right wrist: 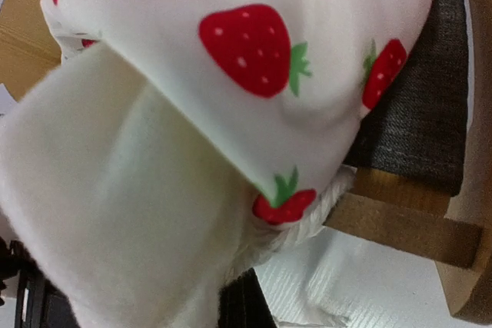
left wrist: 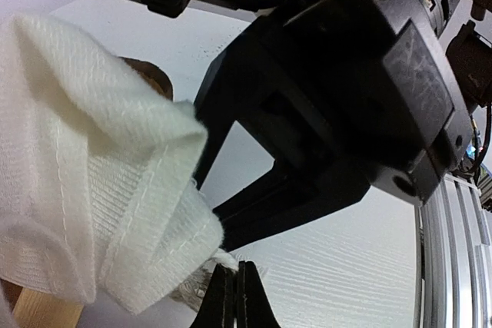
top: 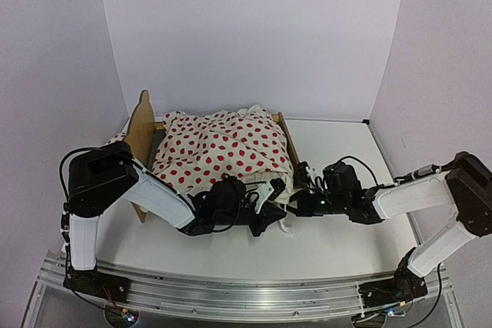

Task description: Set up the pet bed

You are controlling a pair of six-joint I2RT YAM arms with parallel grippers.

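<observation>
Light plywood pet bed (top: 141, 130) with scalloped headboard sat toward far-left corner of white table (top: 338, 240), headboard nearest left edge. White strawberry-print blanket (top: 223, 147) heaped over it. Left gripper (left wrist: 234, 297) fingers pressed together, pinching white twisted cord at bed's near-right corner. Right gripper (top: 302, 179) clamped on same cord, just beside

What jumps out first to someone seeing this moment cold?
The strawberry-print blanket, heaped over the plywood pet bed at the back left of the table, draws the eye first. Both arms meet at the bed's foot end, where the left gripper and right gripper are shut on a white twisted cord.
</observation>
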